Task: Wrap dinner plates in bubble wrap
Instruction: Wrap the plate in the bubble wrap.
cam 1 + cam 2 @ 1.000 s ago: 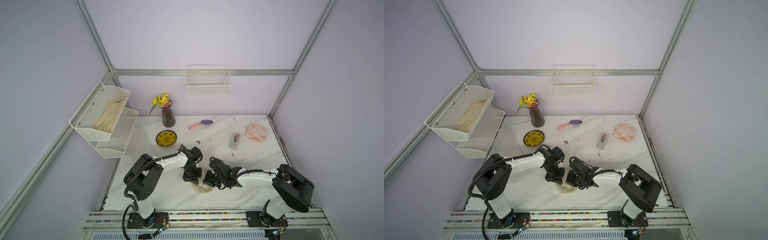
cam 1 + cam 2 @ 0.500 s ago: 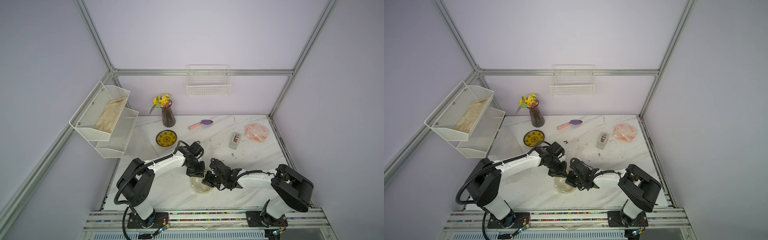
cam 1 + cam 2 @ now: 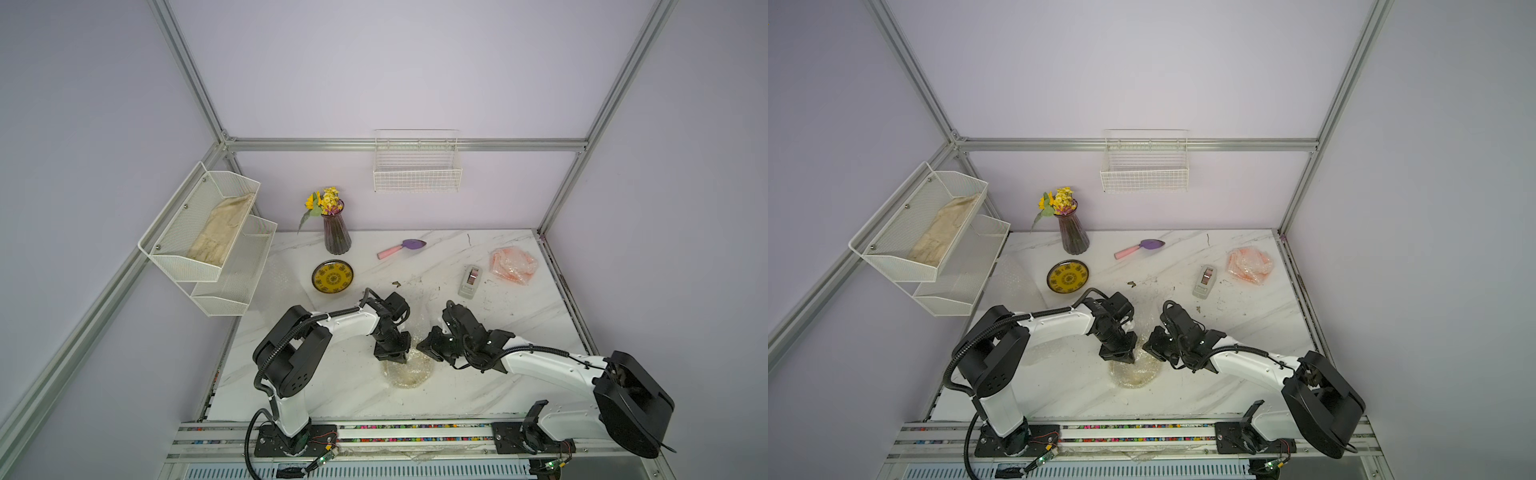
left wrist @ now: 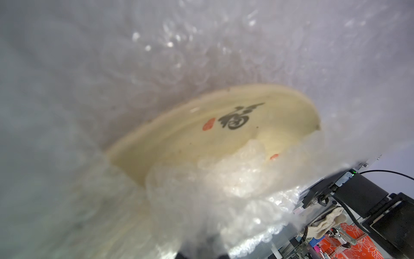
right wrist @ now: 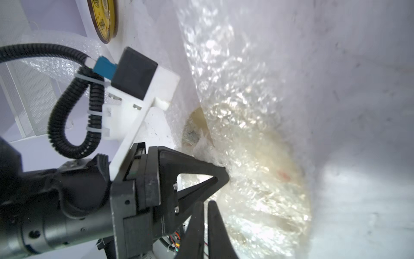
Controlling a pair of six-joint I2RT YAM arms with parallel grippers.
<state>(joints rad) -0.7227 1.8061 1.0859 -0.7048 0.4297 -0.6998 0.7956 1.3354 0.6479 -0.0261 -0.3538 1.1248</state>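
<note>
The left fingers (image 5: 219, 177) clenched on bubble wrap (image 5: 246, 125), the right fingers (image 5: 196, 226) closed just beside.
The wrap lies crinkled over the cream plate (image 4: 179, 143), near the front middle of the desk (image 3: 540, 316); the yellow plate (image 3: 333, 276) sits bare, well apart toward the back.

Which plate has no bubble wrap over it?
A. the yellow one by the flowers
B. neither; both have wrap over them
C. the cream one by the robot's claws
A: the yellow plate lies bare; bubble wrap lies over the cream plate.
</note>
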